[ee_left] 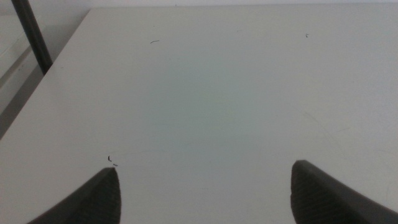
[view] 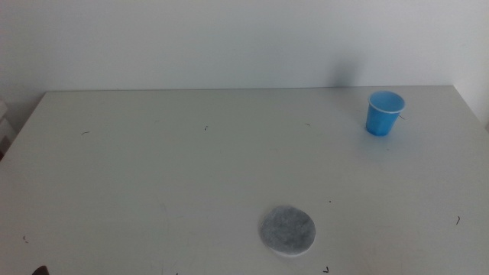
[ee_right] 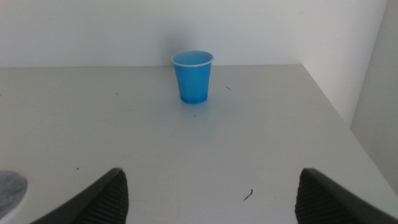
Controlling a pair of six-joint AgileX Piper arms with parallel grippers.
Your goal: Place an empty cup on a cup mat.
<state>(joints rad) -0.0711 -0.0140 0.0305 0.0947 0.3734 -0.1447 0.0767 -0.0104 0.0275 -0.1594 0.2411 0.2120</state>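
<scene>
The cup (view: 384,113) is seen as smooth blue plastic with a thin pale rim. The mat (view: 287,230) appears as mottled grey felt, matt and fuzzy. The tabletop (view: 153,176) is shown smooth, white and matt, faintly scuffed.

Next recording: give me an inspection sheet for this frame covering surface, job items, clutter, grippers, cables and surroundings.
Surface: white table, a few small dark marks.
Job's things: cup upright at the far right, looks empty; cup mat flat near the front edge, bare, well apart from the cup.
Clutter: nothing seen.
Grippers: left gripper open over bare table; right gripper open, facing the cup, mat edge beside it. Neither holds anything.
Cables: nothing seen.
Surroundings: plain white wall behind.
</scene>
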